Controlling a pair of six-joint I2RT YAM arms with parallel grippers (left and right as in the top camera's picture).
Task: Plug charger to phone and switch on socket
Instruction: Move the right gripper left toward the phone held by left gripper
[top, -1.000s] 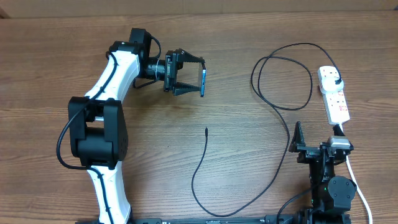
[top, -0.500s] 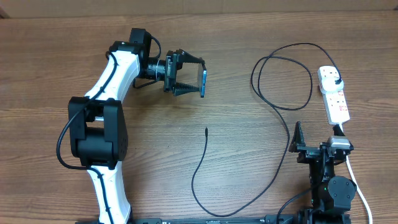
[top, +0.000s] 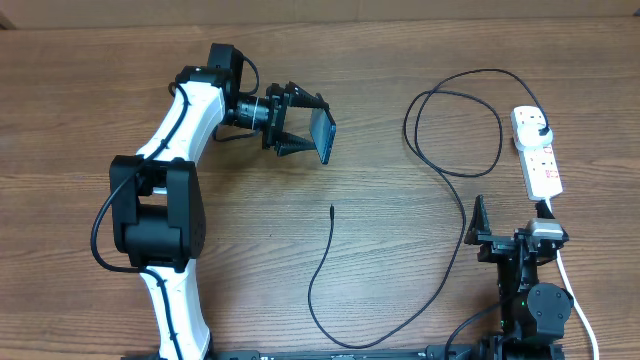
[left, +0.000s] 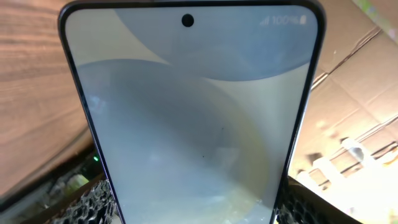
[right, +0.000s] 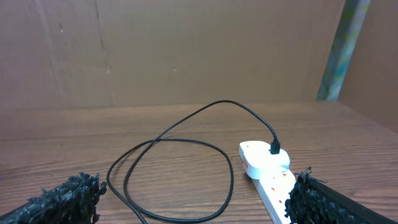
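Observation:
My left gripper (top: 303, 127) is shut on the phone (top: 323, 134) and holds it above the table at the back middle, tilted on edge. In the left wrist view the phone (left: 193, 106) fills the frame with a pale grey-blue screen, its lower edges between the pads. The charger cable (top: 322, 262) lies on the table, its free tip (top: 331, 208) below the phone, apart from it. It loops right to a plug (top: 541, 122) in the white socket (top: 541, 160). My right gripper (top: 505, 238) is open and empty near the front right. The socket (right: 268, 169) and cable (right: 180, 142) lie ahead of it.
The socket's white cord (top: 572, 290) runs down the right side past the right arm's base. A brown cardboard wall (right: 186, 50) stands behind the table. The cable's double loop (top: 452, 120) lies left of the socket.
My left gripper has rolled with the phone, so the phone now sits tilted and looks darker from above. The cable, socket and right arm have not moved.

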